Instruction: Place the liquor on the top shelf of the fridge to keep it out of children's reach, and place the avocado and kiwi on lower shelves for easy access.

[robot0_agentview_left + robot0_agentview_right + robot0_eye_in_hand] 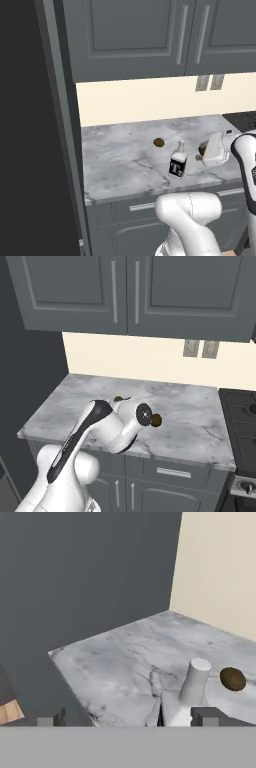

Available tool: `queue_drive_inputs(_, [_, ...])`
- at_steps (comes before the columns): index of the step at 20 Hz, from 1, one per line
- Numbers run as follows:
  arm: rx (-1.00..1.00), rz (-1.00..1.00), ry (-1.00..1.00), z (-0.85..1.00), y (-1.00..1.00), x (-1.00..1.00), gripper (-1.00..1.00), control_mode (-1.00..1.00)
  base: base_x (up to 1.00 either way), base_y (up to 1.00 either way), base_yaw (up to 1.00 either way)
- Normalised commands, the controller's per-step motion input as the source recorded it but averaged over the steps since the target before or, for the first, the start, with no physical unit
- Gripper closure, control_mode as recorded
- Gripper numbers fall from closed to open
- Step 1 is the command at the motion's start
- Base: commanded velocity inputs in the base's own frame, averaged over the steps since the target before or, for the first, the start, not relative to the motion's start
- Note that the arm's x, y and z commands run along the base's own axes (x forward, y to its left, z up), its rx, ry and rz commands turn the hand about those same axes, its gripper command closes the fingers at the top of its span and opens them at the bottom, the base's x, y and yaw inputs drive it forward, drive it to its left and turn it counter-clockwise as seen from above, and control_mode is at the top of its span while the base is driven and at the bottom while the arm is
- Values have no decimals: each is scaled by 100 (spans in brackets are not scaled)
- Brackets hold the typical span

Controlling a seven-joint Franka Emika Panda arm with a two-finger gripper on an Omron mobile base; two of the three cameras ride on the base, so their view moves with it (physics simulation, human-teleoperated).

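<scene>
So far nothing has gone into the tall dark grey fridge [30, 125], judging by how things lie. The slim clear-whitish liquor bottle with its pale cap and large black label [178, 160] stands upright on the grey-veined marble counter [120, 160], well right of the fridge. The small brown oval kiwi [159, 142] lies just behind the bottle, a little nearer the fridge. A darker rounded fruit [203, 148], probably the avocado, sits beyond the bottle, half hidden by the arm's wrist. The two-finger gripper [127, 718] hovers to the right of the bottle, turned sideways toward it, with its fingers spread wide, holding nothing. All three placements remain: bottle to the top shelf, fruits lower. Count: one bottle, one kiwi, one likely avocado.
</scene>
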Motion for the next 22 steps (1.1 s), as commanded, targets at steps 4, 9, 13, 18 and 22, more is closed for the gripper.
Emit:
queue_drive_inputs(4, [7,16,-11,-14,0,16,-100,-100,0,0,0])
queue_drive_inputs(9, [4,11,-1,-20,0,29,-100,-100,0,0,0])
queue_drive_inputs(13, [3,7,0,-14,0,34,-100,-100,0,0,0])
queue_drive_inputs(18, [5,2,0,-5,-4,36,-100,-100,0,0,0])
queue_drive_inputs(22, [4,0,0,-4,-6,33,-100,-100,0,0,0])
